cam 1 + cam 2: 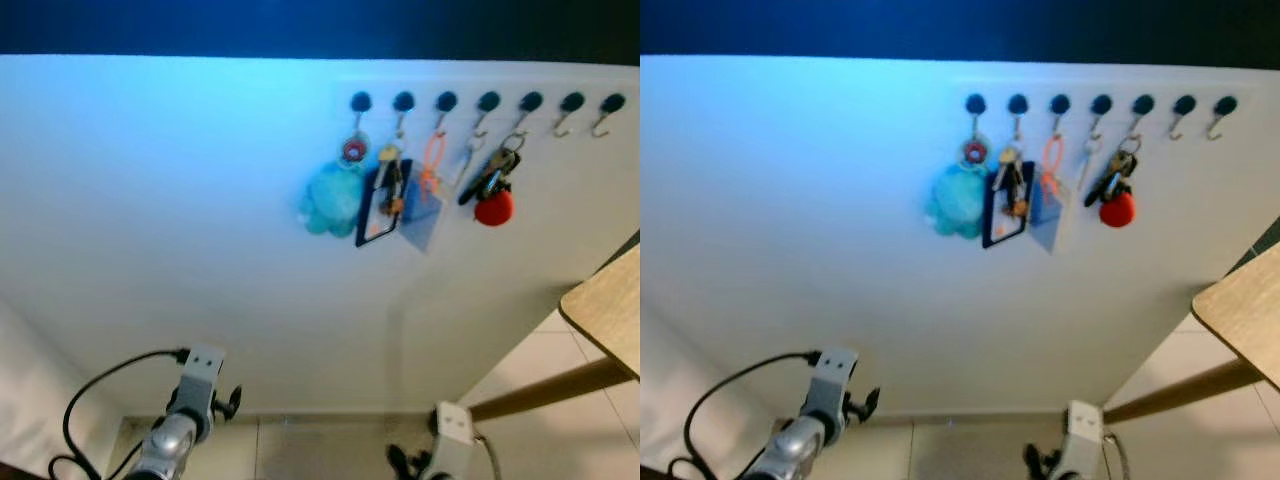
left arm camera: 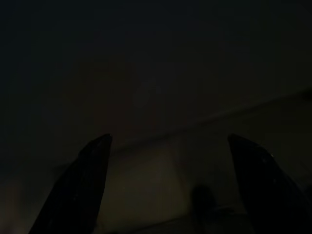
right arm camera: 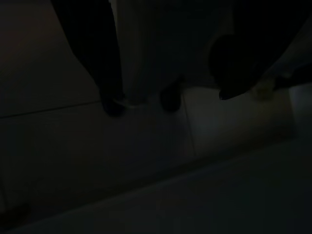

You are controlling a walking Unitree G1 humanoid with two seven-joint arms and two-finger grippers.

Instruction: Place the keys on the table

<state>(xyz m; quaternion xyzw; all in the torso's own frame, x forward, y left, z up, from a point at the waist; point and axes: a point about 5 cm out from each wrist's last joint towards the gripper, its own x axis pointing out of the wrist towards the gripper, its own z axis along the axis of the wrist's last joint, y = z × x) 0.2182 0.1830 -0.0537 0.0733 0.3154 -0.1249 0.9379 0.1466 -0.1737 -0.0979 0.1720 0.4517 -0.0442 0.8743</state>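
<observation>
Left tool (image 2: 165,195) hangs low, fingers spread wide, empty; right tool's (image 3: 165,97) state I can't tell. Keys (image 1: 492,180) sit on hooks upper right, counter (image 1: 610,305) at right edge, so nothing's grabbed yet.

- My left arm (image 1: 180,425) and right arm (image 1: 450,440) get cut off by the bottom edge in the eye views.
- Table (image 1: 610,305) is clipped at the right edge, just a corner and one leg.
- Both wrist views nearly black; I make out dark fingers (image 2: 83,190), little else.
- Keys (image 1: 490,175) on hooks too small to count.
</observation>
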